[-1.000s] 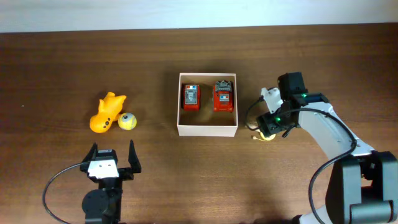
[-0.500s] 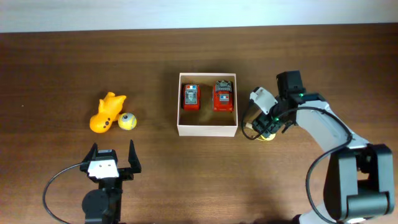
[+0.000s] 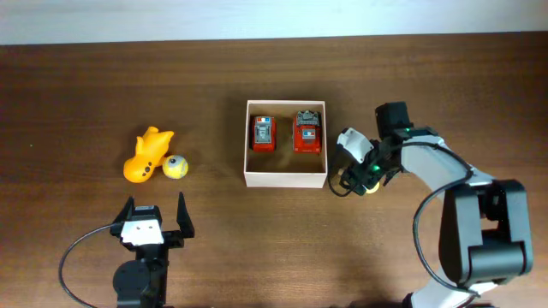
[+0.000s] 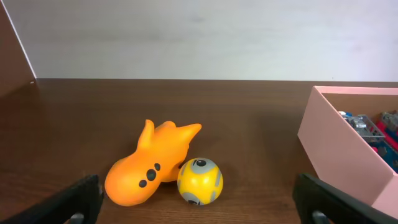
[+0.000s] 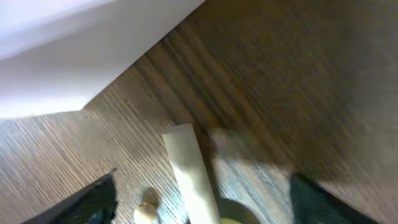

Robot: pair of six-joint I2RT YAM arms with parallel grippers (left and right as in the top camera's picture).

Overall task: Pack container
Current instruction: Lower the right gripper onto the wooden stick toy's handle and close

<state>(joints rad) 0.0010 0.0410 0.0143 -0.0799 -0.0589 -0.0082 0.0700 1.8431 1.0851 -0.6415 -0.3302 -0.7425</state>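
The container [image 3: 285,179], a white-walled square box, stands mid-table with two red toy cars [image 3: 263,133] [image 3: 308,131] in its far half. My right gripper [image 3: 348,168] hovers low beside its right wall, open. In the blurred right wrist view, the right gripper [image 5: 205,202] straddles a pale stick-like piece [image 5: 188,171] of a small yellow object [image 3: 370,187], its jaws standing clear of it. The container's white wall [image 5: 68,56] fills the upper left there. My left gripper [image 3: 155,216] rests open near the front edge.
An orange toy creature [image 3: 146,154] and a yellow ball with grey patches [image 3: 175,167] lie together on the left. In the left wrist view they are the orange creature [image 4: 149,165] and the ball [image 4: 199,180], ahead of the left gripper [image 4: 200,213], with the container's wall [image 4: 339,146] at the right.
My right gripper has swung left, closer to the container's right wall, turning over the yellow object. The left arm and the toys on the left have not moved.
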